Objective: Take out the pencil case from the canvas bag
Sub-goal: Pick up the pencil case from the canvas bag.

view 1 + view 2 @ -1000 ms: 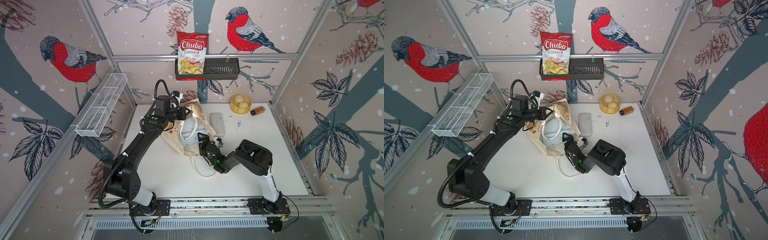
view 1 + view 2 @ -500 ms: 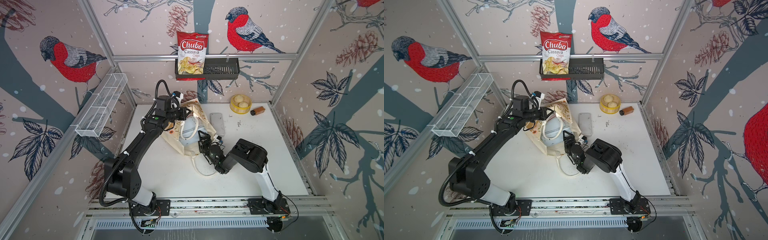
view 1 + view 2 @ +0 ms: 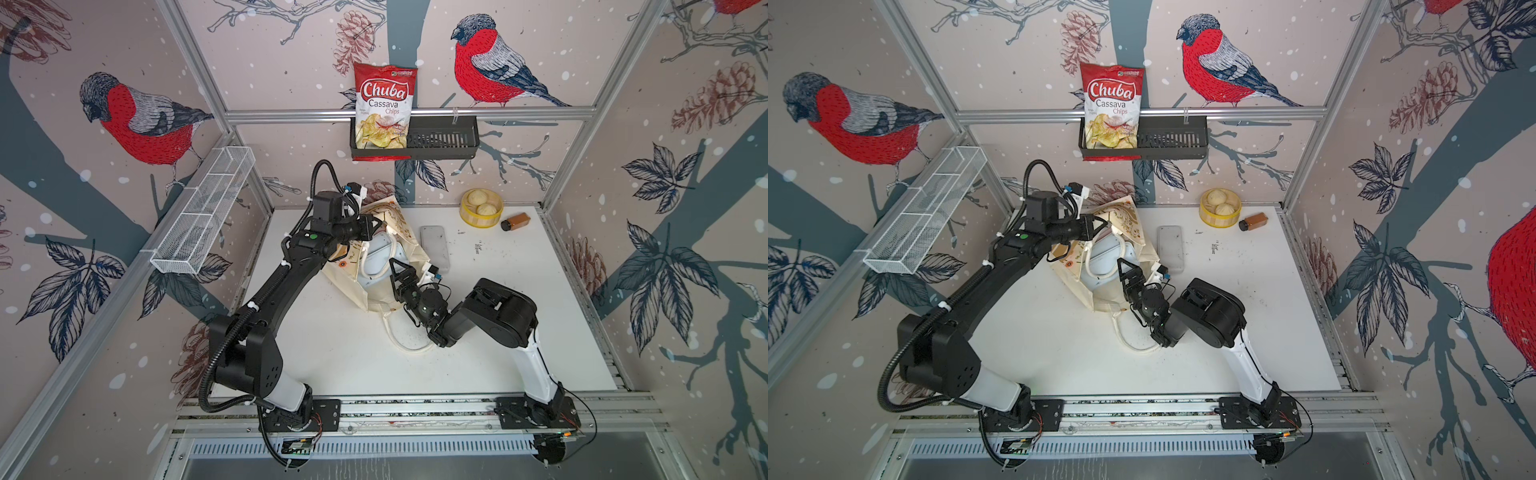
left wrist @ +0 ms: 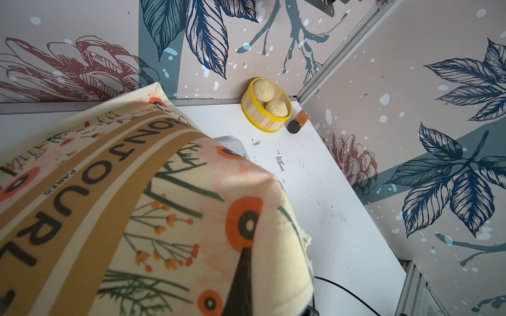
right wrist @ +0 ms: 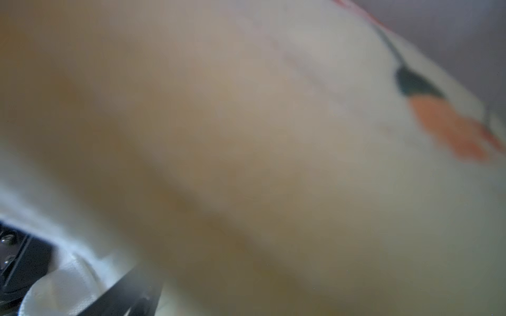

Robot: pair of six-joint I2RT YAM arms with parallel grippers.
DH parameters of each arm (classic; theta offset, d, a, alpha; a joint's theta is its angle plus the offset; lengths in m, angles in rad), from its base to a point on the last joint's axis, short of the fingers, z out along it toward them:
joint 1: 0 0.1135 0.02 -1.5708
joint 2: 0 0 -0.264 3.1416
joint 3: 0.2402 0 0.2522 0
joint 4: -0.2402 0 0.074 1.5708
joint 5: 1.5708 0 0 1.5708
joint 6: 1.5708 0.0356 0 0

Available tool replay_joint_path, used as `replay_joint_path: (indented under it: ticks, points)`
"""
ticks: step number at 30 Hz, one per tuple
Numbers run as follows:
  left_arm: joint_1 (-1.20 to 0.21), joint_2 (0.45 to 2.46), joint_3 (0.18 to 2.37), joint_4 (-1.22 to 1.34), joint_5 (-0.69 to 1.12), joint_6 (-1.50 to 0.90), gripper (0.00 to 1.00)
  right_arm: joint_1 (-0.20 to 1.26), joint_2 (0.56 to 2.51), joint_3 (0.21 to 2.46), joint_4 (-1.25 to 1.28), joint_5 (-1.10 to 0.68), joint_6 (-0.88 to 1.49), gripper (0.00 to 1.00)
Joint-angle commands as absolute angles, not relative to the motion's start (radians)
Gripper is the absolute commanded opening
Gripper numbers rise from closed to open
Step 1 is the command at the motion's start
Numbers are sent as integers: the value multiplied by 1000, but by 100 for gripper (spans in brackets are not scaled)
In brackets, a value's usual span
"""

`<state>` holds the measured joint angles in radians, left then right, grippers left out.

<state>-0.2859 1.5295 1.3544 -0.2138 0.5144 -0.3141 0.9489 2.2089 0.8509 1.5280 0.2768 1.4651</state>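
On the white table [image 3: 498,316], the canvas bag [image 3: 401,222] lies with its mouth toward the robot. Its upper cloth is pinched and lifted by the left gripper [image 3: 375,226], jaws together on the fabric. The right gripper [image 3: 399,268], jaws apart and empty, sits at the mouth. The pale blue pencil case [image 3: 377,259] lies inside, just beyond its tips toward the back-left, apparently lengthwise along the reach, so the right arm is nearer.
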Motion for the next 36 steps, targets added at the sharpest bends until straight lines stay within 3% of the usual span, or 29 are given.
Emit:
replay_joint_path:
  ticks: [1,11,24,36]
  points:
    - [-289,1524,1356,-143,549,-321,0,945,2232,877,1567,219,1451,97]
    - [-289,1524,1356,-143,546,-319,0,936,2284,912,1571,166,1475,96]
    - [-289,1519,1357,-144,545,-319,0,962,2205,818,1663,135,1394,80]
    - [-291,1519,1356,-144,544,-319,0,969,2136,798,1644,97,1214,73]
